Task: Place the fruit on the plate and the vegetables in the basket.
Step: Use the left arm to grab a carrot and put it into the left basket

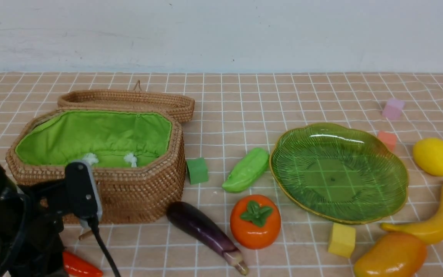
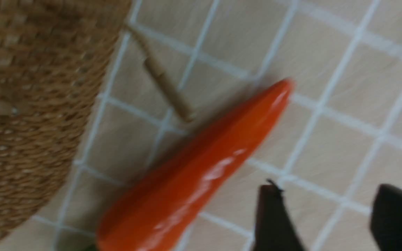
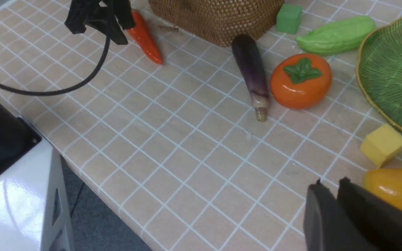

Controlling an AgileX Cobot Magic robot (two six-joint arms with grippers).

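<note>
Shows the left gripper (image 2: 330, 216) in the left wrist view with fingers spread, beside the orange-red carrot (image 2: 194, 170) and apart from it (leaves mostly cut off by the frame edge). Places the basket (image 1: 140, 192) at left in the front view, green lining exposed, with the woven lid (image 1: 129, 100) behind. Has the eggplant (image 1: 206, 227) slanting across lower centre, near the basket's corner, the persimmon (image 1: 255, 221) just to its right, and the cucumber (image 1: 247, 170) above, between green cube (image 1: 197, 171) and plate (image 1: 333, 177). Sets that plate right of centre, the lemon (image 1: 436, 157) at far right, the banana (image 1: 437, 219) below it, and the mango (image 1: 392, 256) at lower right, by the yellow cube (image 1: 342, 240). Includes pink (image 1: 387, 140) and purple (image 1: 393, 109) cubes at upper right. Brings the right gripper (image 3: 332, 195) into the right wrist view's lower right, fingers close together; cannot tell whether fully pressed together.
</note>
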